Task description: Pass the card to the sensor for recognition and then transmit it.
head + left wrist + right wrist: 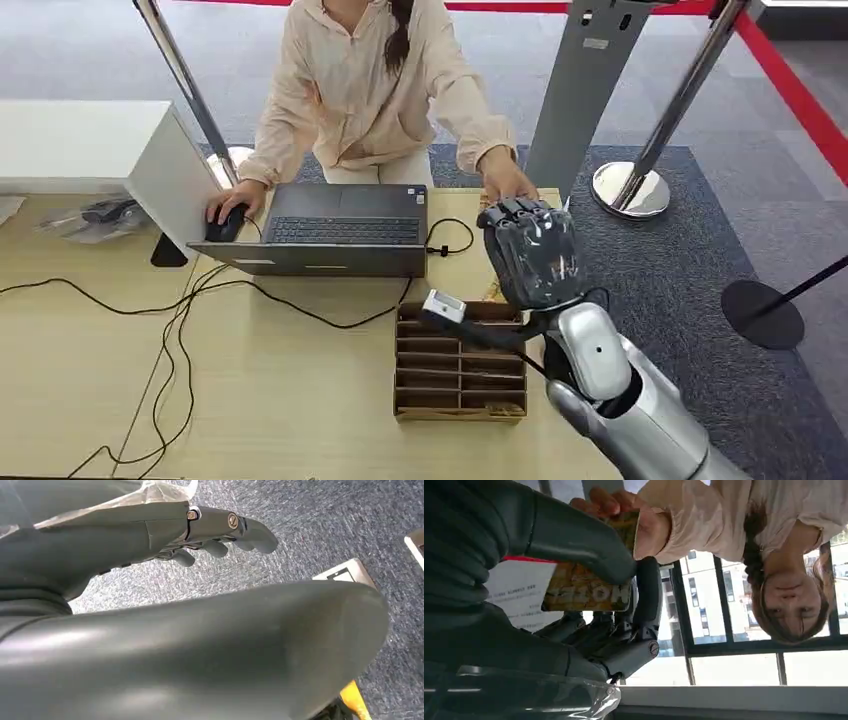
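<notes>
My right hand [531, 251] is raised over the table's far right side, wrapped in clear plastic. In the right wrist view it pinches a yellow-brown printed card [589, 592] between the thumb [574, 540] and the dark fingers [644, 605]. A person's hand [624, 505] grips the card's far end at the same time. In the head view that person's hand [506, 182] reaches in just behind my hand. A small white-tipped camera on my right wrist juts out above the cardboard box. My left hand [215, 535] hangs over grey carpet, fingers loosely bent, holding nothing.
A person in a cream top sits behind an open laptop [335, 230], one hand on a mouse [226, 222]. A slotted cardboard box [460, 365] sits on the wooden table [300, 390]. Black cables [170, 340] trail left. Barrier posts [630, 185] stand on the carpet.
</notes>
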Motion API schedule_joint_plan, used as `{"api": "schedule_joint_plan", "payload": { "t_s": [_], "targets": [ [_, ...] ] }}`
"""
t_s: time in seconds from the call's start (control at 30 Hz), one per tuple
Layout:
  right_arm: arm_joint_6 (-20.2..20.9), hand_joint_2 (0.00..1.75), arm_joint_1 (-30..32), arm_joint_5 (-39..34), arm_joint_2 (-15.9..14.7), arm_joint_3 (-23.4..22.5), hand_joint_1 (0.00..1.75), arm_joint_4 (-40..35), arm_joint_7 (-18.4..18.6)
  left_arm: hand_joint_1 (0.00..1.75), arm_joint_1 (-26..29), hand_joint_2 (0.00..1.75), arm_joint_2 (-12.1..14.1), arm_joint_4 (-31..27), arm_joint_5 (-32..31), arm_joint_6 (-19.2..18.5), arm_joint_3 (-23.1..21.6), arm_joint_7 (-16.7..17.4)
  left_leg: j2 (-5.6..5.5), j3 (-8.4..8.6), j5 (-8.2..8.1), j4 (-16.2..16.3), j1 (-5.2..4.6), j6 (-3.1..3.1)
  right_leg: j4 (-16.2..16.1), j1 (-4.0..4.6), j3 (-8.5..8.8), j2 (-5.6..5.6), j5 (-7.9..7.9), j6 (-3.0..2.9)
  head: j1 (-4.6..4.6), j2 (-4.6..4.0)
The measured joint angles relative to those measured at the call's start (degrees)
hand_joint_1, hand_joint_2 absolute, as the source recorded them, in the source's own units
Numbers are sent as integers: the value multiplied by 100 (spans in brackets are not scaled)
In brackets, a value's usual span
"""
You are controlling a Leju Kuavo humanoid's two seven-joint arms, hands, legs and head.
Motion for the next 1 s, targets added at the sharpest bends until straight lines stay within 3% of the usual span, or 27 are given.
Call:
{"api": "schedule_joint_plan", "payload": {
  "t_s": [1.0],
  "targets": [
    [-264, 175, 2, -96, 2, -48, 175, -18, 81, 0, -2, 0, 0, 0, 31, 44, -33, -76, 1, 1, 0, 1, 0, 0, 0, 0, -2, 0, 0, 0, -2, 0]
  ]
}}
